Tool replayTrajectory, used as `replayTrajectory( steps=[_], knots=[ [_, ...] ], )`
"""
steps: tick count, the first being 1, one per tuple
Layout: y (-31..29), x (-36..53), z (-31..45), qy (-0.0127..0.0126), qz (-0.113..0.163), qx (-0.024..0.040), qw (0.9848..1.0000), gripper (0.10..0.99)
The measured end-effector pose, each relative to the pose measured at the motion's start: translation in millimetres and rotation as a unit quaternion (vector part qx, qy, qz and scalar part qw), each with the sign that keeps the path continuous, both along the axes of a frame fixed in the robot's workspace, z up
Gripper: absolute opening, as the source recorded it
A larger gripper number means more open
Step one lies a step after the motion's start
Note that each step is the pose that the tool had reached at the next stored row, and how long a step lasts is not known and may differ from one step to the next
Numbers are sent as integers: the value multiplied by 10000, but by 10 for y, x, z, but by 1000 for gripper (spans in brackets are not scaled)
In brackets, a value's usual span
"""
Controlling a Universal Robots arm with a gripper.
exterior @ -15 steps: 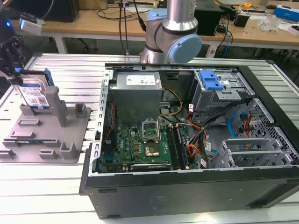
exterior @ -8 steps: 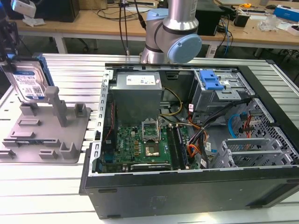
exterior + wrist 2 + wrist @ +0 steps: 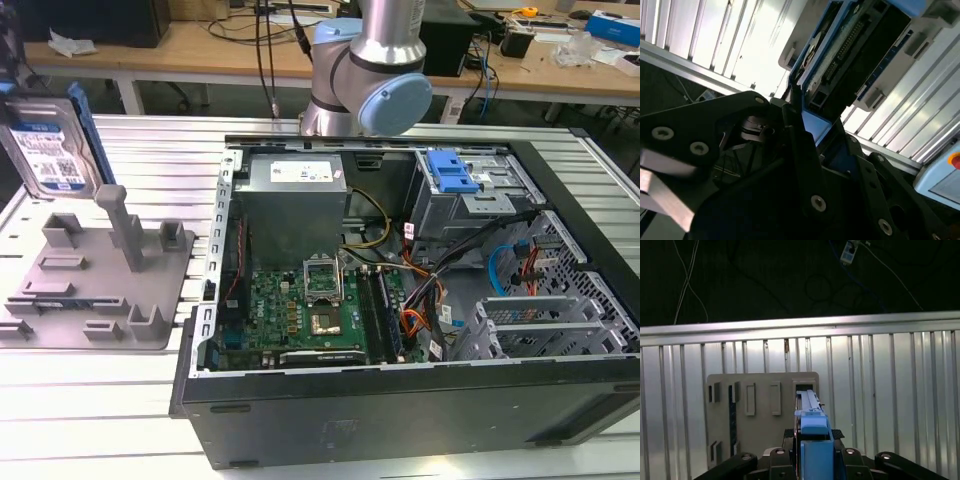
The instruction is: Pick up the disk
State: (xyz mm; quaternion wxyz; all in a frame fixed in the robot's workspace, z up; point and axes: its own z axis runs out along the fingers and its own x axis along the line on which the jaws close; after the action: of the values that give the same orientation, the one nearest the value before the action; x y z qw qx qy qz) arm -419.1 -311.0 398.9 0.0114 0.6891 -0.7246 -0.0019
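Observation:
The disk (image 3: 45,150) is a silver drive with a white and blue label and a blue side rail. It hangs upright in the air at the exterior view's far left, above the grey fixture (image 3: 95,280) and clear of its posts. In the first wrist view its blue rail (image 3: 812,437) runs edge-on between the black fingers of my gripper (image 3: 812,460), with the fixture (image 3: 762,410) far below. The second wrist view has the disk (image 3: 850,55) up close, its circuit-board face and blue rail showing. My gripper (image 3: 810,125) is shut on its upper end.
An open computer case (image 3: 560,380) takes up the middle and right of the ribbed metal table (image 3: 90,400), with a blue bracket (image 3: 450,175) in its drive bay. The arm's base (image 3: 370,80) stands behind the case. Workbenches (image 3: 200,45) line the back.

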Motion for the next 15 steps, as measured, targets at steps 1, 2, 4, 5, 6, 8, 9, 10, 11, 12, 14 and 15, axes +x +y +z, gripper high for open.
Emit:
replayTrajectory(
  steps=[1, 2, 4, 5, 6, 8, 9, 10, 11, 12, 14, 15],
  knots=[
    [0, 0, 43, 0, 1, 0, 10000, 369],
    [-1, 0, 122, -1, 2, 0, 10000, 369],
    [-2, 0, 317, 0, 6, 0, 10000, 369],
    [-3, 0, 392, 0, 7, 0, 10000, 369],
    [-3, 0, 438, -1, 8, 0, 10000, 369],
    [-4, 0, 544, -1, 11, 0, 10000, 369],
    [-5, 0, 586, 0, 12, 0, 10000, 369],
    [-6, 0, 661, -1, 13, 0, 10000, 369],
    [-7, 0, 757, -1, 15, 0, 10000, 369],
    [-7, 0, 855, 0, 17, 0, 10000, 369],
    [-7, 0, 868, -1, 17, 1, 10000, 369],
    [-7, 0, 870, -1, 17, 1, 10000, 369]
  ],
)
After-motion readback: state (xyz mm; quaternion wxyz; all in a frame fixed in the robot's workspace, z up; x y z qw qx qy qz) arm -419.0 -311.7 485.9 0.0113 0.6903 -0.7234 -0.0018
